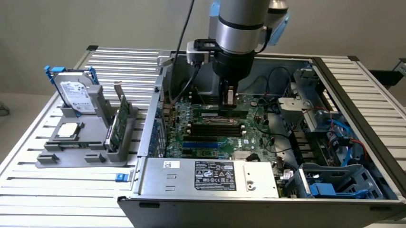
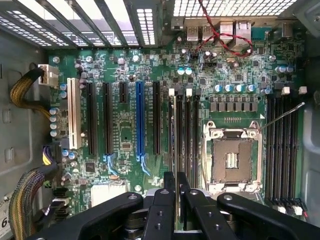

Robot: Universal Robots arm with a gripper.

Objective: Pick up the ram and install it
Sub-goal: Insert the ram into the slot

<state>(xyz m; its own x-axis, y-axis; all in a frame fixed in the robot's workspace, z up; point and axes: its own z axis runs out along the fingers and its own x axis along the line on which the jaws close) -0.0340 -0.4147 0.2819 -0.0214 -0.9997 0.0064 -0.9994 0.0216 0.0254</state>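
My gripper [image 1: 229, 99] reaches down into the open computer case [image 1: 147, 166], over the green motherboard [image 1: 254, 135]. It is shut on the ram [image 1: 219, 113], a thin dark-green stick held on edge. The ram is in the air above the black memory slots [image 1: 216, 127]. In the wrist view my gripper [image 2: 176, 192] has its two black fingers [image 2: 163, 205] close together, with the ram [image 2: 174, 135] edge-on between them and in line with the far left memory slots. The ram is not yet seated in a slot.
A grey holder [image 1: 70, 159] on the exterior view's left carries a hard drive [image 1: 76, 92], a green expansion card [image 1: 120, 118] and a chip [image 1: 66, 130]. The power supply [image 1: 209, 173] fills the case's near side. Cable bundles [image 2: 22, 92] and a drive cage [image 1: 336, 180] line the case walls.
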